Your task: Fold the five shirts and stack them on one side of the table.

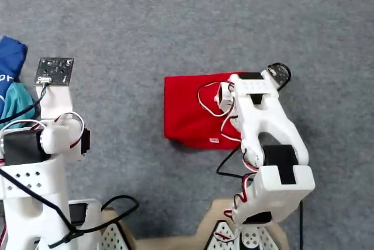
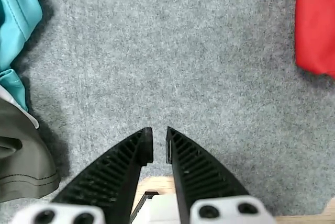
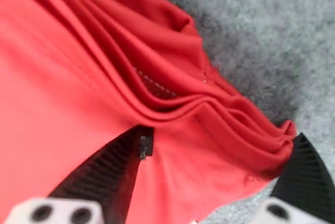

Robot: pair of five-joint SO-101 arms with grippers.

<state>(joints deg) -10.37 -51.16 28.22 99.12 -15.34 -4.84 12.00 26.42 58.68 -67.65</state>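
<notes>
Right of centre in the high view, the right gripper [image 3: 222,143] hangs with jaws spread wide over the folded red shirt [image 1: 187,110] (its edge rumpled in layers), which lies mid-counter [image 1: 175,22]. At lower left, the left gripper [image 2: 158,143], jaws together, sits near the bunched blue and teal shirts [image 1: 10,86].

white print [image 1: 6,78] on blue shirt [image 1: 11,57], tag [image 1: 213,141] on red shirt [image 1: 187,110]; both illegible

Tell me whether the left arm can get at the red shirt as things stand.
Probably yes, at its near edge. Bare grey felt lies between the left arm and the red shirt, nothing blocking. The right arm hangs over the shirt's far side, jaws open.
</notes>
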